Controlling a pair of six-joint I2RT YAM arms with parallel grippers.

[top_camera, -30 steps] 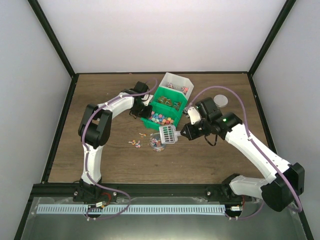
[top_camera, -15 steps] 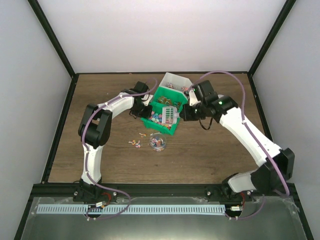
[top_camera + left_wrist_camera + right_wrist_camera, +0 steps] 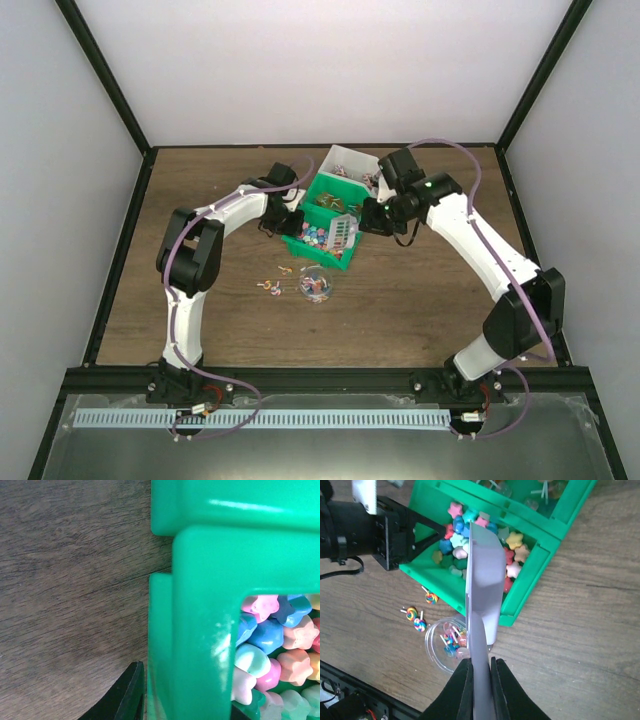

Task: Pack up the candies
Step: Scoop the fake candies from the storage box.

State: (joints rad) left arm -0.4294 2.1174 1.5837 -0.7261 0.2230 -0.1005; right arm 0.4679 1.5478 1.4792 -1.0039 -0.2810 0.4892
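The candies (image 3: pixel 455 540) are small star-shaped sweets in pink, blue, yellow and green, heaped in the front compartment of a green bin (image 3: pixel 530 595). They also show in the top view as candies (image 3: pixel 316 237) and close up as candies (image 3: pixel 270 635). My right gripper (image 3: pixel 480 672) is shut on the handle of a grey scoop (image 3: pixel 482 580), turned on edge above that compartment; from above, the scoop (image 3: pixel 343 232) hangs over the bin's front right. My left gripper (image 3: pixel 185 710) straddles the bin's left wall (image 3: pixel 200 605), with one black finger (image 3: pixel 125 695) outside it.
A clear round cup (image 3: pixel 437 645) holding a few lollipops and sweets stands on the wood just in front of the bin. Loose swirl lollipops (image 3: pixel 415 617) lie to its left. A white bin (image 3: pixel 355 165) sits behind the green one. Black frame posts edge the table.
My right arm has carried the scoop from above the clear cup back up over the green bin's candy compartment. The left arm has stayed at the bin's wall.
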